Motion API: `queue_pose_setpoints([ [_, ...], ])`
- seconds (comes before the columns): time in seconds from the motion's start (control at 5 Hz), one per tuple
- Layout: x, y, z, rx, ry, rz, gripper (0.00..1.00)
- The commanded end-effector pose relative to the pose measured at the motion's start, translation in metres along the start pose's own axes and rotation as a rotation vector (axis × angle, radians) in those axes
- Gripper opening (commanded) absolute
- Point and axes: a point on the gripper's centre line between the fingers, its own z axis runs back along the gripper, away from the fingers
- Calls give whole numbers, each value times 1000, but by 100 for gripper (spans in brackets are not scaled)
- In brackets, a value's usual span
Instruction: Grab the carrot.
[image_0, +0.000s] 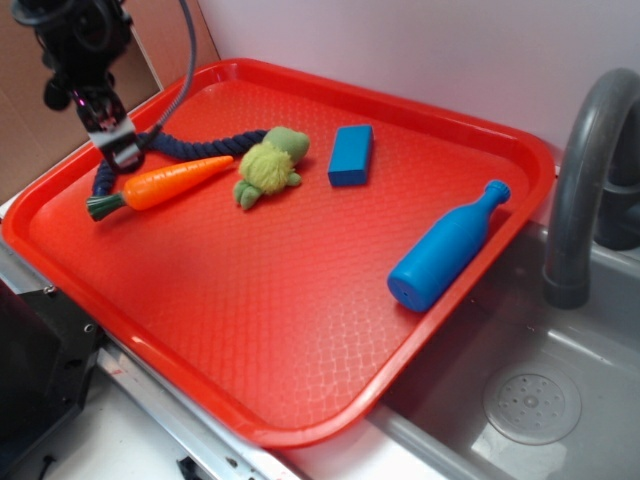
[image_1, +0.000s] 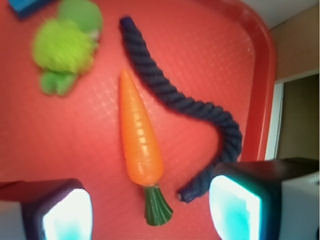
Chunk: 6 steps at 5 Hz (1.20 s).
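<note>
The carrot (image_0: 165, 183) lies flat on the red tray (image_0: 300, 330) in the left part of the exterior view, its pointed tip toward the fuzzy green plush toy (image_0: 268, 165) and its dark green top toward the tray's left rim; a dark blue rope (image_0: 190, 145) curves just behind it, close alongside; the claw (image_0: 118, 142) hangs in the upper left of that frame, above the carrot's leafy end and the rope; in the wrist view its two fingers (image_1: 235, 207) stand apart at the lower corners, with the carrot's green top between them and nothing gripped; whether the tips touch the tray I cannot tell; a blue block (image_0: 351, 155) and a blue bottle (image_0: 448, 246) lie further right on the tray; a grey tap (image_0: 585, 180) rises over the sink (image_0: 540, 400) at right.
</note>
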Motion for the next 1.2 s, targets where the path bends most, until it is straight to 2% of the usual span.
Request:
queue_pose_setpoints([
  [0.0,4,0,-39,46,50,-18,100],
  [0.4,-2,7,-68,38,103,-5,100],
  [0.6,-6,5,-70,25,104,3,62],
  [0.8,-7,4,-72,25,112,-6,0],
  [1.0,-7,5,-77,23,124,-15,0],
])
